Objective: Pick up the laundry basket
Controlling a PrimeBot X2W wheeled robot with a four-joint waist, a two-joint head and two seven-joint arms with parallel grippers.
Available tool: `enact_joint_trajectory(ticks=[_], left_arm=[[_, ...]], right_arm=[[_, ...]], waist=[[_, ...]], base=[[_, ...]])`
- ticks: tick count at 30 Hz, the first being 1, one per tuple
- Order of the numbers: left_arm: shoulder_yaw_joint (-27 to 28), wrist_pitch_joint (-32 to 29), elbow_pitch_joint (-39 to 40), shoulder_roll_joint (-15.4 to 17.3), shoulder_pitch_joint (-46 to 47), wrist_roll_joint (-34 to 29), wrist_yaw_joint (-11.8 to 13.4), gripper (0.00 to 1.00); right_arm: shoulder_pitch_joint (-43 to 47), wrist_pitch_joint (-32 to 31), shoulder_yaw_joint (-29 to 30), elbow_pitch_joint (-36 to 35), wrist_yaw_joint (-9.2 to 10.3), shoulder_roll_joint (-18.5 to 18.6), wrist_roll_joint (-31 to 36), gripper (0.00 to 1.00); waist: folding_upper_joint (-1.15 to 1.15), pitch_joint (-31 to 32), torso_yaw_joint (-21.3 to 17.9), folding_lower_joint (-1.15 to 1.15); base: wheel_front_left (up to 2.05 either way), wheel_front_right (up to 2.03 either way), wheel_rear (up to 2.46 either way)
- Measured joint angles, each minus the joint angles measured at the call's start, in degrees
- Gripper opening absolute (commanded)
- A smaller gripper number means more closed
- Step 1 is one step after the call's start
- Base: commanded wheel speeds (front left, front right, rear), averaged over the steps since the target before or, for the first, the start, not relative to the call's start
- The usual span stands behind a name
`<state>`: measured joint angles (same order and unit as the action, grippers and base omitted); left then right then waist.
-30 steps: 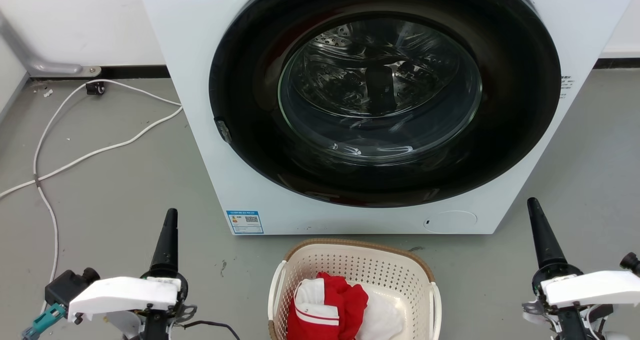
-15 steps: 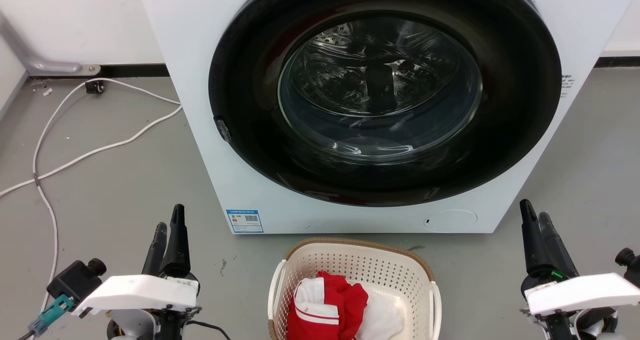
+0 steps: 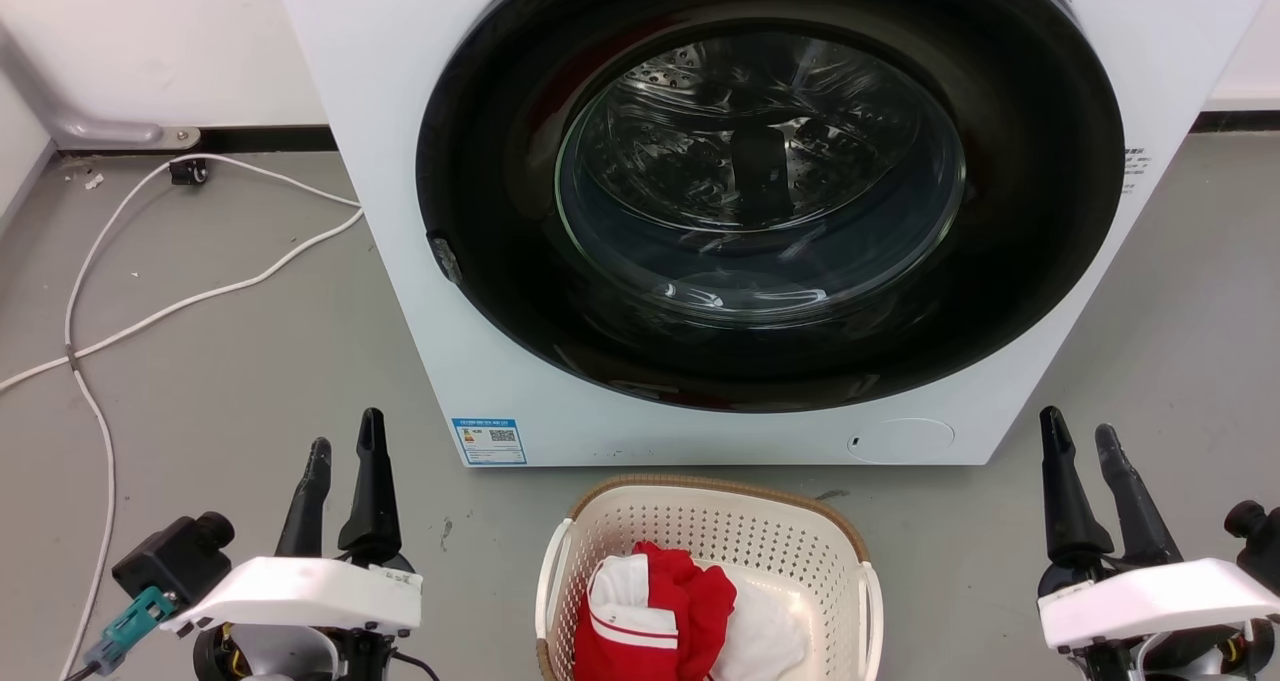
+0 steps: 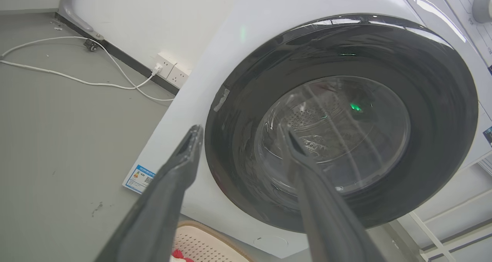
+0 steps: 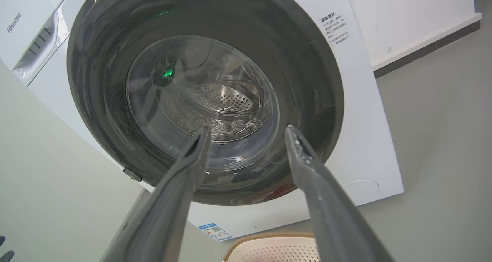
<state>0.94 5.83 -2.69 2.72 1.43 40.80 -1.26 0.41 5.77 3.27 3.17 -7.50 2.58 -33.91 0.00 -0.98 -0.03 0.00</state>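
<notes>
The laundry basket (image 3: 762,533) sits on the grey floor (image 3: 240,381) just in front of the washing machine (image 3: 400,211), at the bottom middle of the head view, with red and white clothes (image 3: 655,611) inside. The left hand (image 3: 346,433) hovers to its left and the right hand (image 3: 1076,426) to its right. Both are apart from it, fingers parted, holding nothing.

One laundry basket (image 3: 700,523), one washing machine (image 3: 395,261)
</notes>
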Motion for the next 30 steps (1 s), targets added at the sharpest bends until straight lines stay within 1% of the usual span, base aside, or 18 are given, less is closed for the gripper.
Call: enact_joint_trajectory(ticks=[19, 30], left_arm=[[-0.92, 3.01, 1.21, 0.02, -1.35, -12.13, -0.53, 1.0], [-1.86, 4.46, 1.11, 0.03, -1.78, -18.92, 0.0, 1.0]], right_arm=[[1.62, 2.99, -0.38, -1.81, 0.0, 0.04, 12.47, 1.0], [2.36, 4.54, -0.37, -2.9, 0.0, 0.07, 18.92, 1.0]], waist=[[0.0, -0.29, 0.09, 0.0], [0.0, -0.53, 0.02, 0.0]], base=[[0.0, 0.0, 0.0], [0.0, 0.0, 0.0]])
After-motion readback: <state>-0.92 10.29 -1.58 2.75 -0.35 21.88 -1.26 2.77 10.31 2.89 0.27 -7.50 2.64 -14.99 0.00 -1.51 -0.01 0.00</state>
